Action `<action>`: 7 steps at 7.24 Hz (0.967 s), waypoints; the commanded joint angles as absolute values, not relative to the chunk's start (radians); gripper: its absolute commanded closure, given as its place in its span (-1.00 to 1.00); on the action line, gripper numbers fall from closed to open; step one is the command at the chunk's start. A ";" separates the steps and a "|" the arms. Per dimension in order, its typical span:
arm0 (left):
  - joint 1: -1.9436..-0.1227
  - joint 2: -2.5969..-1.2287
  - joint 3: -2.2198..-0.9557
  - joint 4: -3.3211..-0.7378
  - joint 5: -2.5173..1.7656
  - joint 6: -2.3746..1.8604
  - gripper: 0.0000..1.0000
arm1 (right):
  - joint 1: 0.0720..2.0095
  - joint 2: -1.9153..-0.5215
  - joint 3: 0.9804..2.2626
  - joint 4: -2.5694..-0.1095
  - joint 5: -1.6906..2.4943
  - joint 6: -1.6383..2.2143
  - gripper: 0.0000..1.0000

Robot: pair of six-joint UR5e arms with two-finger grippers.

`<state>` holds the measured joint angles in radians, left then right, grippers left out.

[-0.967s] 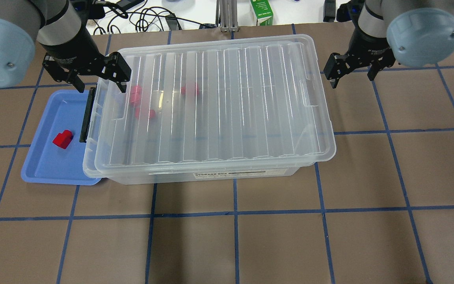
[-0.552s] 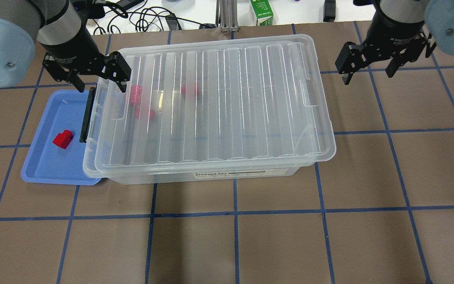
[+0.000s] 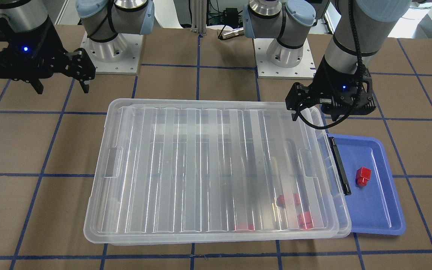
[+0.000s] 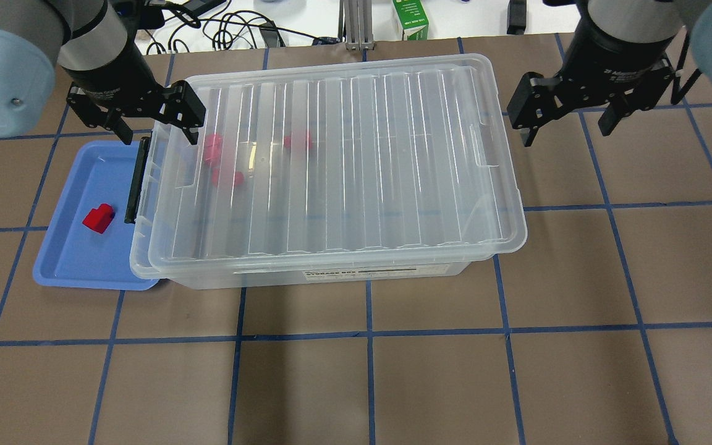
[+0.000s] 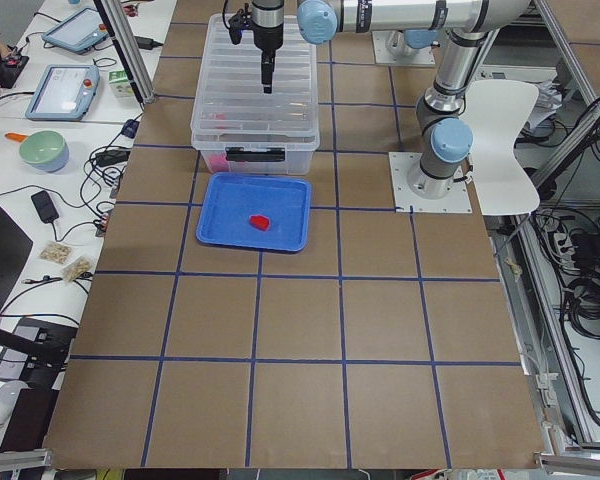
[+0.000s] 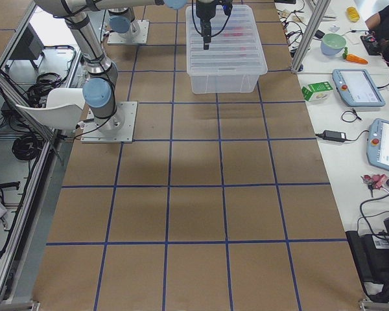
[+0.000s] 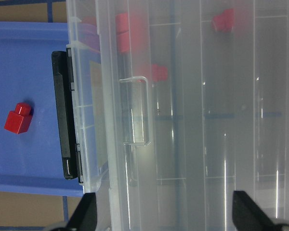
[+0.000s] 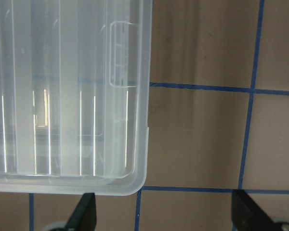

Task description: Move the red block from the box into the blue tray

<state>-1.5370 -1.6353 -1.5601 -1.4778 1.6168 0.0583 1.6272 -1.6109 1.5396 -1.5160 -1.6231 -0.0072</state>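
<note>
The box [image 4: 504, 241] stands mid-table with its ribbed clear lid [image 4: 362, 173] on and its black latch [image 4: 136, 182] at the left end. Three red blocks show blurred through the lid, one of them near the far left corner [image 4: 212, 148]. One more red block [image 4: 98, 218] lies in the blue tray [image 4: 65, 262], which is partly under the box's latch end; the block also shows in the left wrist view [image 7: 18, 118]. My left gripper [image 4: 159, 136] is open and empty above the box's far left corner. My right gripper [image 4: 565, 135] is open and empty above the table, beside the box's right end.
A green carton [image 4: 410, 20] and cables [image 4: 232, 28] lie past the table's far edge. The arm bases [image 3: 113, 48] stand on the near side of the box. Blue tape lines cross the brown table top [image 4: 517, 371].
My right gripper has risen beside the box's right end. The left gripper, box, tray and blocks have not moved.
</note>
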 commanded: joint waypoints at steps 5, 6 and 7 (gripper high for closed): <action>-1.537 -1.635 -1.559 -1.479 1.617 0.058 -1.00 | 1.598 -1.638 1.548 -1.551 -1.617 0.021 -1.00; -1.539 -1.634 -1.555 -1.483 1.618 0.057 -1.00 | 1.592 -1.638 1.548 -1.548 -1.617 0.021 -1.00; -1.539 -1.634 -1.552 -1.485 1.617 0.054 -1.00 | 1.576 -1.638 1.546 -1.546 -1.617 0.018 -1.00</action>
<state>-1.5380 -1.6343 -1.5557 -1.4822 1.6174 0.0565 1.5910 -1.6371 1.5474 -1.5514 -1.6171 0.0206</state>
